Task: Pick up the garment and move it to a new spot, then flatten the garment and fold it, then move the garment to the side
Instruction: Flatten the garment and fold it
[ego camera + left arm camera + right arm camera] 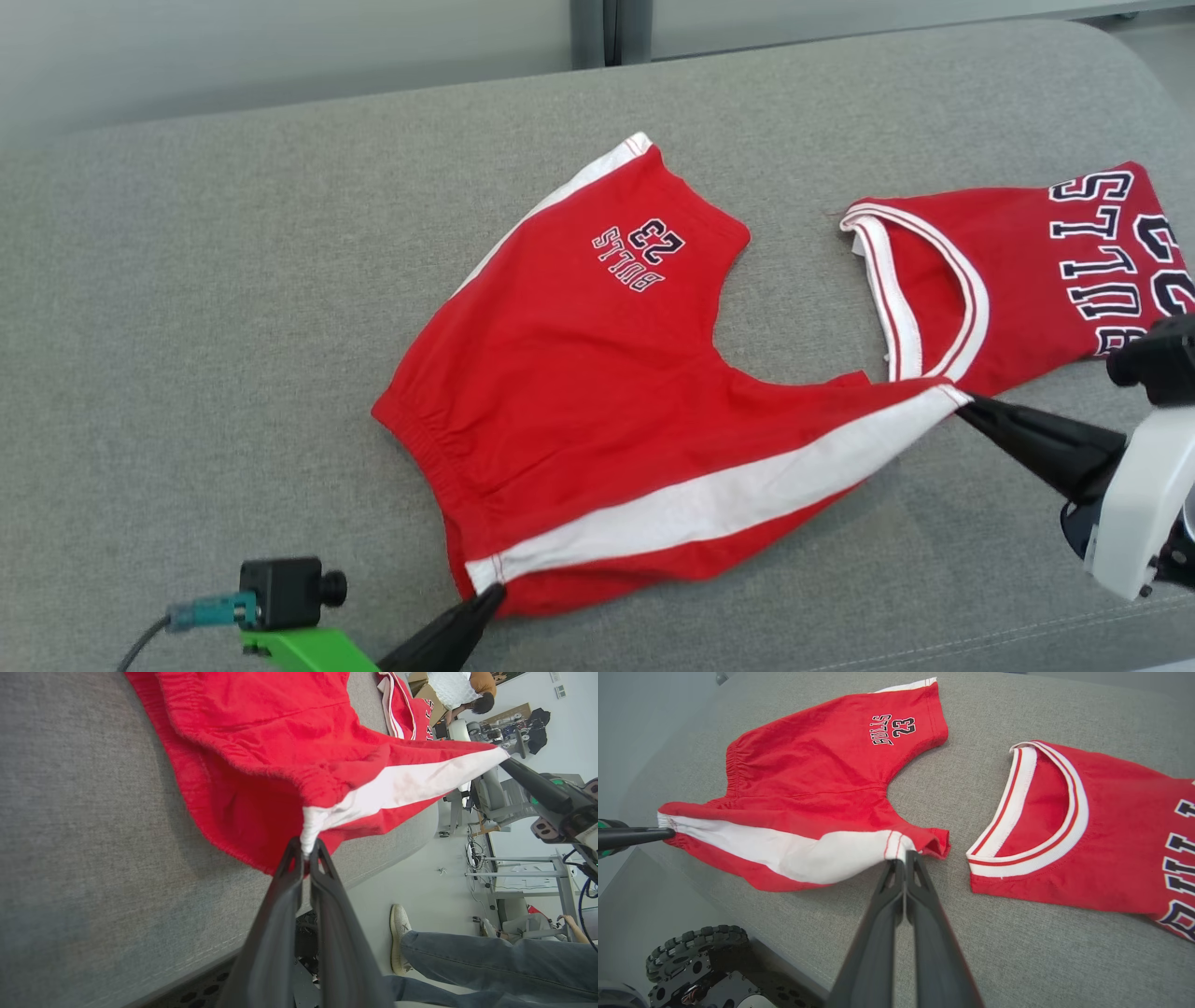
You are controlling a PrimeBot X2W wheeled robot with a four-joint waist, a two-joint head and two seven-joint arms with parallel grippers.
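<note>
- Near the front edge of the grey cushion (233, 327), red shorts (579, 392) lie mostly flat, far leg pointing to the back edge. The near white-striped side is pulled taut between both grippers.
- Left gripper (490, 593): jaws pinched tight on the waistband end of the white stripe.
- Right gripper (962, 403): jaws pinched tight on the leg-hem end of the same stripe.
- Handling, my guess: thin, light, floppy knit. It should sag and drape wherever it isn't held, and the gathered waistband will bunch.
- Corners and hems look like the best places to hold. A grip mid-panel would likely only pull up a wrinkle.
- Fabric is not slippery-looking and not fragile, but a thin pinch at an edge could slip under a hard tug.
- A red jersey (1018, 280) lies towards the right end of the cushion, just beside the held hem. Can't tell if they touch.
- Hard to tell: whether each pinch holds one layer or both.
- The underside of the shorts is hidden.
- The jersey is cut off at the right border of the head view.
- The left gripper's body is cut off at the bottom.
- A person's shoe (399, 938) and trouser leg show past the front edge, on the floor.
</note>
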